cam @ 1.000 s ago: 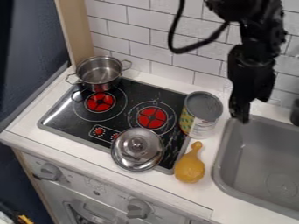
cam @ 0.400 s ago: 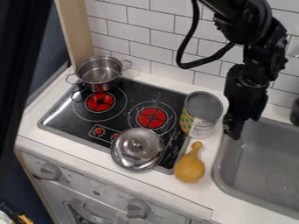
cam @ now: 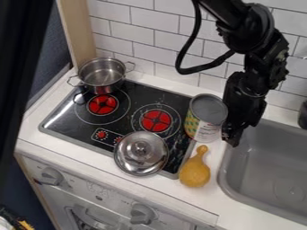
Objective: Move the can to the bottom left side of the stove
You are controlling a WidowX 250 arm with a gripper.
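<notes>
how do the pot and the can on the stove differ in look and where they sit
The pot is open and hollow, while the can has a closed top. The pot has two side handles; the can has none. The pot sits at the stove's back left corner, the can at its right edge. Both stand upright.

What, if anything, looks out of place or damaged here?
The metal lid lies across the front edge of the stove, while the pot stands uncovered. Pale flecks mark the stove; scuffs or glare, I can't tell.
</notes>
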